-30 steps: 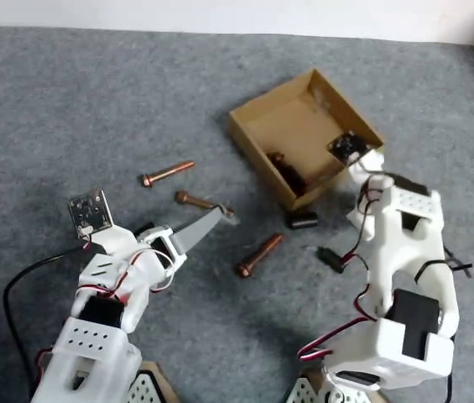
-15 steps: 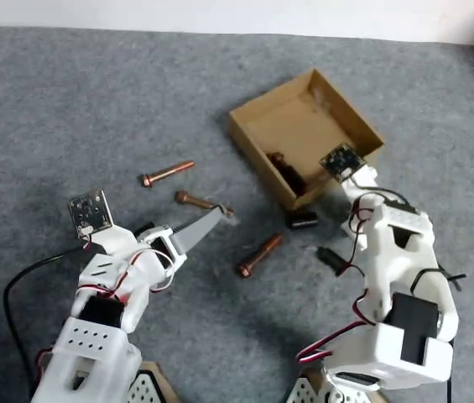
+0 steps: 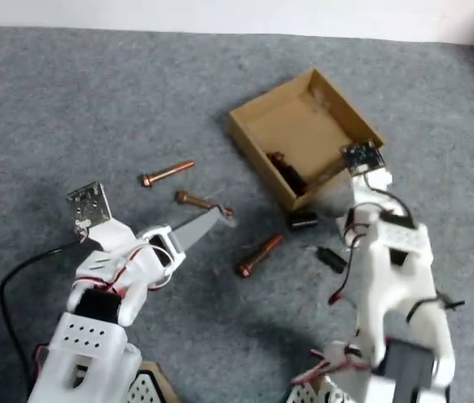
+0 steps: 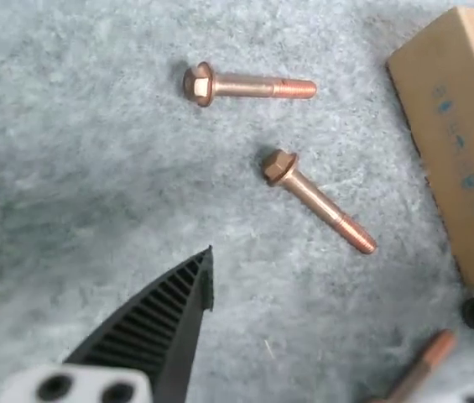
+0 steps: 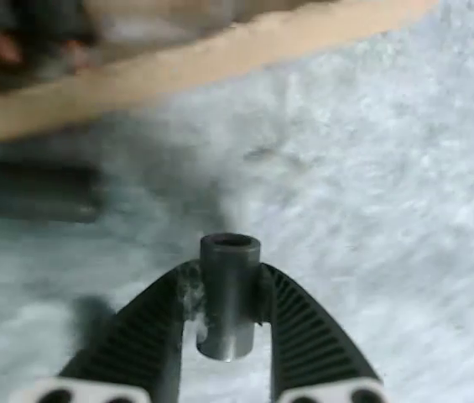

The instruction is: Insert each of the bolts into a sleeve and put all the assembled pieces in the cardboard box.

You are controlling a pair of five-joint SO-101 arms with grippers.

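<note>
Right claw [image 5: 229, 273] clamped on a dark sleeve [image 5: 229, 315], just beside the cardboard box [image 3: 257, 143], left claw [image 3: 213, 221] spread wide, over three loose copper bolts [image 3: 203, 202] lying on grey carpet [image 3: 69, 109]

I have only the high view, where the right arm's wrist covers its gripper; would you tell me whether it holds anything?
Observer: Yes. The right wrist view shows the right gripper shut on a dark sleeve.
Operator: Thank you. How does the sleeve sit in it?
Observer: It lies along the fingers, with its open end pointing away from the wrist.
Operator: And does the left gripper touch anything?
Observer: No. In the left wrist view its finger is apart from the nearest bolt, with bare carpet between them.
</note>
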